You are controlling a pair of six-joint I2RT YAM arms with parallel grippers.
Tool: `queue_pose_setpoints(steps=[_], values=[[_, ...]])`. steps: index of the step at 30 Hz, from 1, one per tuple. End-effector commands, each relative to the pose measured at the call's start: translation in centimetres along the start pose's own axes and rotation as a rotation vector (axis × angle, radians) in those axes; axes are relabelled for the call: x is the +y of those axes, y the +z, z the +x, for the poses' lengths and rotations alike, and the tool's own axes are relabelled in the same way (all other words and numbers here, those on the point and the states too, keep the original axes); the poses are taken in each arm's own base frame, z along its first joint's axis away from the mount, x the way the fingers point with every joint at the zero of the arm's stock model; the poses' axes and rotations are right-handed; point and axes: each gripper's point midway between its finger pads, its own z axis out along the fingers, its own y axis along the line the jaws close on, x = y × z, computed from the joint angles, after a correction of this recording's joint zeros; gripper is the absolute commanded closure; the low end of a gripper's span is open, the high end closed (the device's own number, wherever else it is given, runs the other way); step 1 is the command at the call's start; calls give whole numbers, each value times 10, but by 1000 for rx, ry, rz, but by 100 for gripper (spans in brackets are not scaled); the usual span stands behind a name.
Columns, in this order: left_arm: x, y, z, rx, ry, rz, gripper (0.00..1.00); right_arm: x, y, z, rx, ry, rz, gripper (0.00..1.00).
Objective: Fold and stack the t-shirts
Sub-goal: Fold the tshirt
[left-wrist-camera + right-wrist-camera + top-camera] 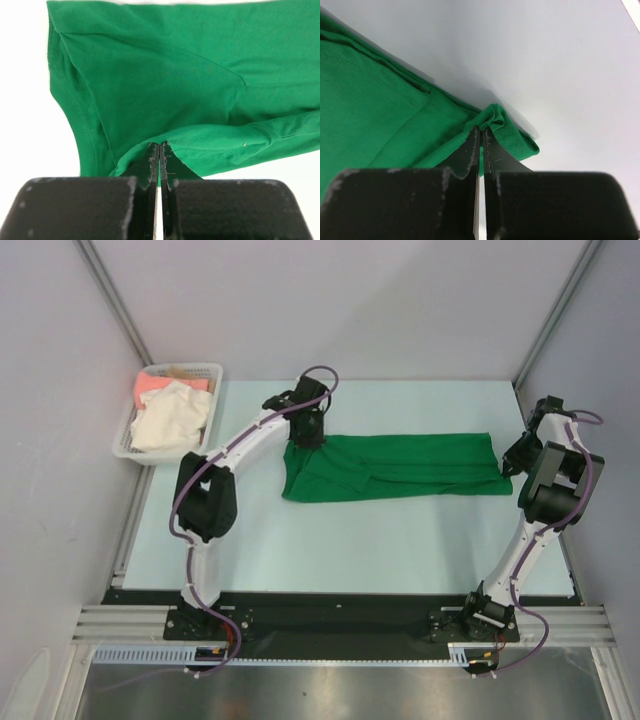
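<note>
Top external view, upper left: a white basket point(128, 440) holds a cream-white shirt point(170, 422), with a salmon-pink shirt point(152, 384) showing above it in the frame. Right of the basket, near centre frame, the left gripper point(306, 435) meets the left end of the green shirt point(410, 462), which lies as a long folded band across the pale table point(350, 540). The right gripper point(510, 468) sits at the band's right end. In the left wrist view, the fingers are pressed together, pinching a hem edge. In the right wrist view, the fingers are likewise together, clamped on a bunched corner.
</note>
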Motion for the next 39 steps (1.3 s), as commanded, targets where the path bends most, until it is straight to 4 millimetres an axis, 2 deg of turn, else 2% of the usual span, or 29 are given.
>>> queue_pose_setpoints(steps=[1,11,24,27,29,31,33,34,37,39], values=[[2,0,-13,-20,6,1,99,2,-5,-15,-37,0,-14,100],[17,5,-15,-17,-10,-29,99,6,-5,-19,-44,-3,-25,100],[24,15,-12,2,-9,-51,100,10,-1,-29,-45,-6,-23,99],[28,16,-13,-1,-14,-67,100,19,-3,-30,-38,-19,-61,91],[33,17,-15,-10,-13,-87,100,24,-6,-36,-52,-36,-72,80],[38,18,-17,-12,-15,-105,100,21,-9,-38,-52,-38,-53,67],[41,19,-18,-5,-16,-112,100,14,-16,-38,-42,-31,-36,59],[41,18,-18,3,-11,-107,90,7,-24,-41,-64,-28,-10,53],[41,8,-19,-23,-8,-93,66,-9,-41,-41,-108,-49,51,43],[39,-2,-23,-39,-8,-76,58,-7,-62,-43,-161,-76,39,41]])
